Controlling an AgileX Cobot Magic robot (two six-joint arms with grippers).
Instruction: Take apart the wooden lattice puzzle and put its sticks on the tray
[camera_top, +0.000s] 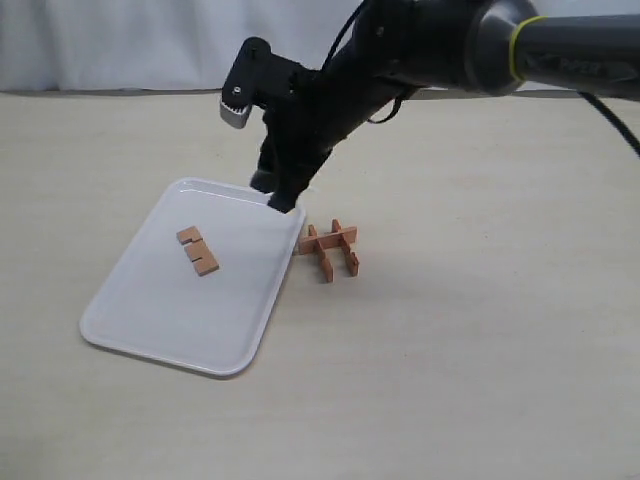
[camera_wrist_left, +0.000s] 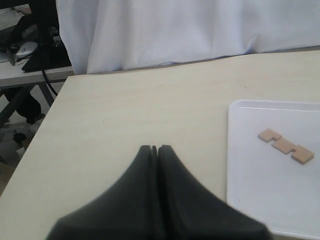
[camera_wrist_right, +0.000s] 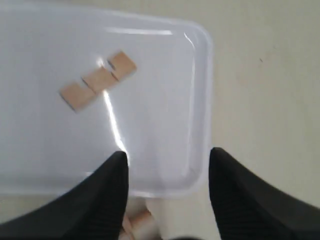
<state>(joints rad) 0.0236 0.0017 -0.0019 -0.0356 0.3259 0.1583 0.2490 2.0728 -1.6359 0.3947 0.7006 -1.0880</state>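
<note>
- Wooden lattice puzzle (camera_top: 331, 249) sits on the desk (camera_top: 480, 350), just off the tray's right-hand long edge and a bit nearer the camera than the right fingers (camera_wrist_right: 116, 172).
- Those right fingers are spread wide with nothing between them. They hang over the far right corner of the tray (camera_top: 160, 320).
- In the exterior view the dark arm covers that corner's rim, so how close the tips are to the tray is hard to judge.
- Right wrist view: a pale blurry bit of wood pokes in at the picture's edge between the fingers. It's probably the puzzle, but it's cut off and out of focus.
- Can't tell if the puzzle's near end touches the tray rim or only sits beside it. How many strips are slotted together is also too small to count for sure.
- One notched stick (camera_top: 197, 250) lies flat on the tray, well apart from the puzzle and loose on the white plastic.
- Left fingers (camera_wrist_left: 145, 165) are pressed together with no visible gap and nothing in them, over bare desk beside the tray's left long edge.
- The left wrist view crops the tray.
- White curtain (camera_wrist_left: 175, 30) hangs behind the desk.
</note>
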